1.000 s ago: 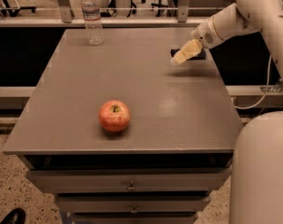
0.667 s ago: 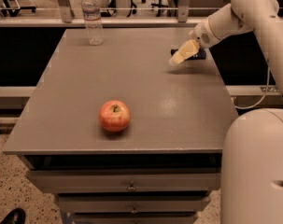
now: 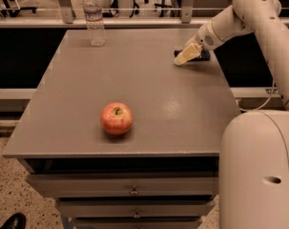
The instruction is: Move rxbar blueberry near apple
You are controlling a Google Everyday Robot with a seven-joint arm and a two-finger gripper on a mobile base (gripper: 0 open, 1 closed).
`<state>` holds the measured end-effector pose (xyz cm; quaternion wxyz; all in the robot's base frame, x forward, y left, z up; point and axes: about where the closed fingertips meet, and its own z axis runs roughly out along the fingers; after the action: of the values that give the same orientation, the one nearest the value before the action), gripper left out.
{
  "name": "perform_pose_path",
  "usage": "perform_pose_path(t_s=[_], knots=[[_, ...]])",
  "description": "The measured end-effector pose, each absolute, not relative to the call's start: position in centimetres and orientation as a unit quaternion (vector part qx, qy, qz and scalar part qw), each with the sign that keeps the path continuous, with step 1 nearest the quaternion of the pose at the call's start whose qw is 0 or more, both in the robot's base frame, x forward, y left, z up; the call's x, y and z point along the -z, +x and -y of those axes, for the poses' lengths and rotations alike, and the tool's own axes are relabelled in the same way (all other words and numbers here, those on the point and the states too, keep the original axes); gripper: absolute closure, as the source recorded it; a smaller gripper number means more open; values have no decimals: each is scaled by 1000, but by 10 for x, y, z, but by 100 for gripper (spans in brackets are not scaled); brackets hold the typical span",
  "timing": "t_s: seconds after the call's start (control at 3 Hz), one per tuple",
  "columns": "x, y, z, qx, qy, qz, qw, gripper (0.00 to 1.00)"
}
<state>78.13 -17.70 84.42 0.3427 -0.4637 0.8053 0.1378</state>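
Warm, fairly dim indoor light comes from overhead and gives everything a brownish cast. The table shows a soft pale sheen right of its middle, toward the front, with no hard glare. The apple is brightest on top and throws a small dark shadow close beneath its front. The gripper, low over the table's far right corner, is lit pale cream; the shade under it merges with the dark bar. The bottle catches faint highlights. The arm and body are the brightest surfaces. The gaps beside the table are almost black.
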Motion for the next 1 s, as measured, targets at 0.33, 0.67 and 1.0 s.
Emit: perform_pose_path(t_s=[0.33,0.67,1.0], knots=[[-843,781,180,-137,-464,-807,339,59],[-847,776,178,-144,-468,-804,338,83],[-865,762,157,-166,-493,-784,339,100]])
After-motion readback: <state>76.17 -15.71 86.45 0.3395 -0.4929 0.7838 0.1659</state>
